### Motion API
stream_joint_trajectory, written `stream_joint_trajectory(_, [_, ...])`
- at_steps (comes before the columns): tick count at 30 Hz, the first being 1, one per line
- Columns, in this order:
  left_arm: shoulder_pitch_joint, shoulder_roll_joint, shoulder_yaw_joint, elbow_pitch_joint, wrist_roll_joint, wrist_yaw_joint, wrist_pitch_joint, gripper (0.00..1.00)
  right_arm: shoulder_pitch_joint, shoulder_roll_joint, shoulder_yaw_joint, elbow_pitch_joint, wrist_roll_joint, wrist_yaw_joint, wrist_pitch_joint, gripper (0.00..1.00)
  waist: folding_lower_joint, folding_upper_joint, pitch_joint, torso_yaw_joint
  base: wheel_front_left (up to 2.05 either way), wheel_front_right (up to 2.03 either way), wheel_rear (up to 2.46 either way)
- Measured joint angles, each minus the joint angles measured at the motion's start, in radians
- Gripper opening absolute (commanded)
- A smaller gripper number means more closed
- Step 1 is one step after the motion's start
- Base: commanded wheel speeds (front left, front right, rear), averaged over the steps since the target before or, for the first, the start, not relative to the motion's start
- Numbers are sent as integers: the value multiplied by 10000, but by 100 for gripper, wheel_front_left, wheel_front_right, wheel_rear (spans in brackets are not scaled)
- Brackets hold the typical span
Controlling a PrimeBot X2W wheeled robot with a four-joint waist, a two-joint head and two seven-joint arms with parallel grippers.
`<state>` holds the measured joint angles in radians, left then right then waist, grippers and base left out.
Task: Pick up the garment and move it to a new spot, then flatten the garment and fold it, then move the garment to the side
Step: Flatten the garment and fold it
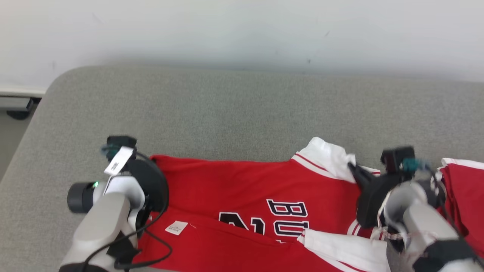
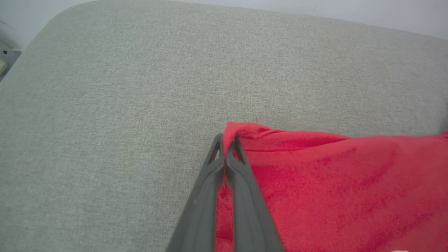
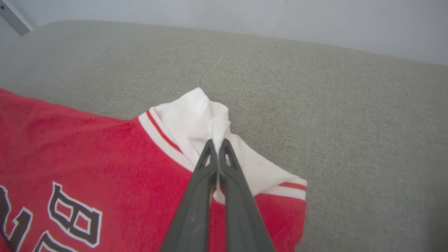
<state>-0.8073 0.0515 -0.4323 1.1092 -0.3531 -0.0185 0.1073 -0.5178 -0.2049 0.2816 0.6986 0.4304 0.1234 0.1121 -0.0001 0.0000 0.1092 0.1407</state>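
Note:
The garment [image 1: 234,189] is a red jersey with white sleeves and black lettering, lying across a grey padded surface [image 1: 242,105]. My left gripper [image 2: 226,140] is shut on the red corner of the garment [image 2: 332,175], at the cloth's left end in the head view. My right gripper [image 1: 352,167] is shut on the bunched white sleeve [image 3: 196,115], fingertips [image 3: 217,143] pressed together over the fabric of the garment [image 3: 87,150]. A small white label [image 1: 176,227] lies on the red cloth near my left arm.
More red and white cloth [image 1: 465,189] lies past my right wrist at the frame's right edge. The surface's rounded corner [image 1: 56,83] is at far left, with floor [image 1: 11,132] beyond it. A pale wall [image 1: 242,30] rises right behind the surface.

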Motion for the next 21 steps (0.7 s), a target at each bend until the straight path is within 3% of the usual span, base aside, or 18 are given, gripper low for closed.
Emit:
stream_joint_trajectory(6, [773,190,167,88,-362,-84,-466,0,1912,-52,267,-1521,4,0,-725,0,-1,0,-528,-100,0,0,0])
stream_joint_trajectory(11, [1258,506,326,221,-454,-86,-763,0,3183,-481,416,-3256,-73,2,-1091,0,0,0,-838,-350,0,0,0])
stream_joint_trajectory(13, [1308,499,366,245,-514,-86,-834,0,3382,-583,274,-3772,-104,-44,-1239,0,-1,-1,-886,-438,0,0,0])
stream_joint_trajectory(17, [1307,558,474,234,-543,-84,-1007,0,3335,-729,-151,-4608,-176,-443,-1404,0,0,-1,-948,-644,0,0,0])
stream_joint_trajectory(21, [1239,535,476,153,-552,-82,-1083,0,2784,-888,-270,-4880,-207,-458,-1373,0,1,-1,-977,-862,0,0,0])
